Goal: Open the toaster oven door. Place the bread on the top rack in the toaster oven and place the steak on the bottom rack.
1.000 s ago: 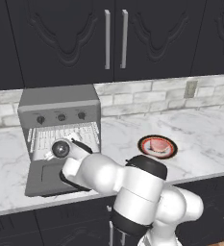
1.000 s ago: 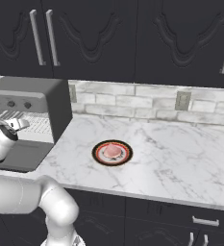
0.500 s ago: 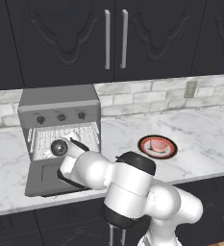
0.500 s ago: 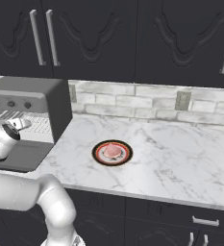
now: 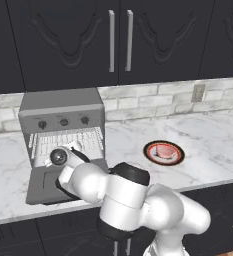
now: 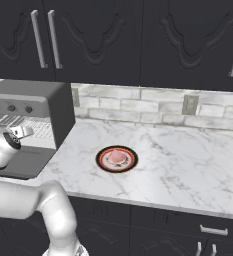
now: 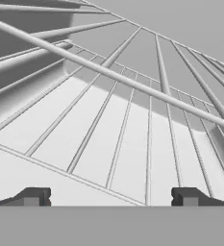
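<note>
Arm elbow swung left; hand barely shifted. Gripper [image 7: 111, 197] spread wide, empty, at wire racks [image 7: 132, 120]. Toaster oven door [image 5: 48, 184] down flat, toaster oven [image 5: 63, 117] open. Steak [image 6: 117, 157] on red-rimmed plate [image 6: 104, 165], well right.

Arm [image 5: 138, 200]: glossy white shell, fat rounded segments, bulbous like stacked capsules. Dark black bands at joints; one broad black collar atop cylindrical segment at centre of left base view, second dark ring at its lower end. Round dark-grey end cap with lighter centre disc on wrist [image 5: 58, 157], at 10 o'clock from collar. In right base view, long smooth white link [image 6: 33, 207] curves down, no seams or markings legible. Gripper [image 7: 111, 197]: two small dark-grey blocky fingertips, squared ends, set wide apart. Cables, screws: cannot tell.
</note>
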{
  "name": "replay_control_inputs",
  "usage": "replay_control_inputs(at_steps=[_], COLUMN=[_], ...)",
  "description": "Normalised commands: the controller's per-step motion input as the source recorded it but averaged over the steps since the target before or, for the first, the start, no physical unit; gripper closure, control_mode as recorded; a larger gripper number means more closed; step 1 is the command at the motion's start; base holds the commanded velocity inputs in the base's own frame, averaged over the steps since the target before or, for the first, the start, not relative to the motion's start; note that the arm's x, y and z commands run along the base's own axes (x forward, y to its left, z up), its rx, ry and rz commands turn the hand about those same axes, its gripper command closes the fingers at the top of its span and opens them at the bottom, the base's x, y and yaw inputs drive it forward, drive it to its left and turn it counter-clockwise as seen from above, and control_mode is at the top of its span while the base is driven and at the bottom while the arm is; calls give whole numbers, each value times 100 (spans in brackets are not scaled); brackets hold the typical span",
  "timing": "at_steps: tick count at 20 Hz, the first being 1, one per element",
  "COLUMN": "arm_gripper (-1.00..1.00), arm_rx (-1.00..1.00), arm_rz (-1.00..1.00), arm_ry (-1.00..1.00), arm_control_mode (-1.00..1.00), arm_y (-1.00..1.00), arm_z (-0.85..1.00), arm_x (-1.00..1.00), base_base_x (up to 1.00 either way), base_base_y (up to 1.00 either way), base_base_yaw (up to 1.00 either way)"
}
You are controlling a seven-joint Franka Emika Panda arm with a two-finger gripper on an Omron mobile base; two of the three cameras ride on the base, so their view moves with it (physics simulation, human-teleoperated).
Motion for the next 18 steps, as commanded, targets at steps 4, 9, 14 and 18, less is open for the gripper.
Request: replay_control_inputs(at_steps=[4, 9, 14, 18], arm_gripper=[-100, -100, -100, -100], arm_rx=[6, 5, 2, 0], arm_rz=[-5, -4, -2, -2], arm_ry=[0, 0, 1, 1], arm_control_mode=[-100, -100, -100, -100], arm_y=[6, 1, 0, 0], arm_z=[-10, -6, -12, -5], arm_x=[23, 23, 13, 28], base_base_x=[0, 0, 0, 0], base_base_y=[0, 0, 0, 0], base_base_yaw=[0, 0, 0, 0])
